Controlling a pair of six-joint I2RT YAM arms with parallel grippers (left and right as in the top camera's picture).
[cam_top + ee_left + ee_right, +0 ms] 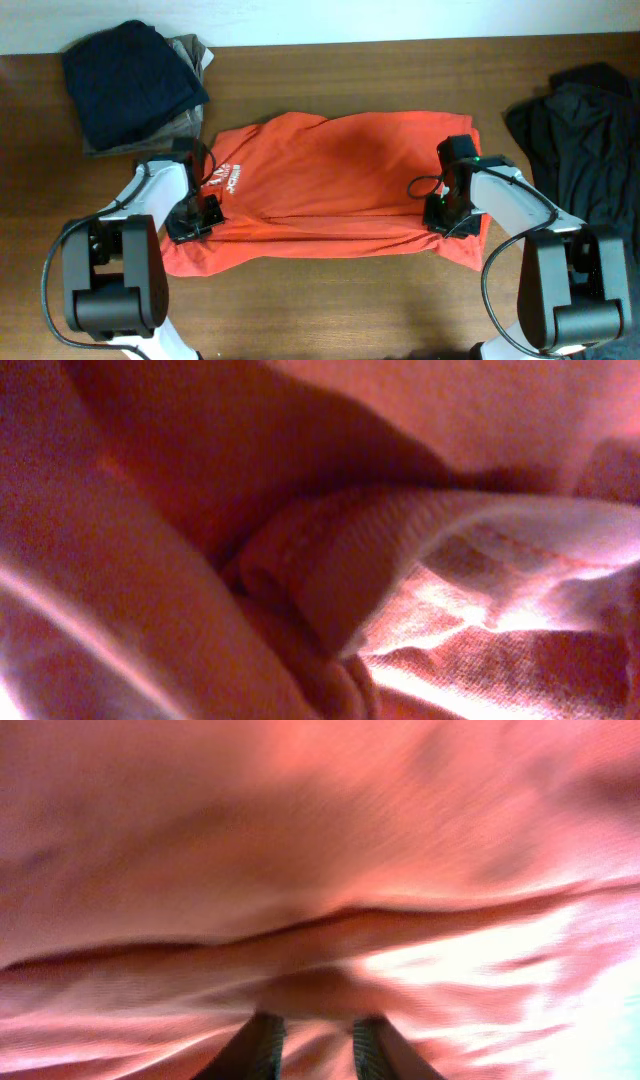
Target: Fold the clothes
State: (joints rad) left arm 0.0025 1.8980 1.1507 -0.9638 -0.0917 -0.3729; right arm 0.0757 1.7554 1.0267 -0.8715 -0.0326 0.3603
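Note:
The orange-red T-shirt (340, 170) lies spread across the middle of the table, white lettering (236, 180) near its left end. A straight fold line runs between my two grippers. My left gripper (196, 217) sits low on the shirt's left part, apparently shut on it. Its wrist view shows only bunched shirt fabric (330, 570), and its fingers are hidden. My right gripper (444, 214) is at the shirt's right end. In the right wrist view its two fingers (318, 1050) are slightly apart, with a ridge of shirt fabric (320, 870) running across the view above them.
A folded dark navy garment (130, 80) on a tan one (190, 55) lies at the back left. A loose dark garment (585, 130) is heaped at the right edge. Bare wood table (340, 310) runs along the front.

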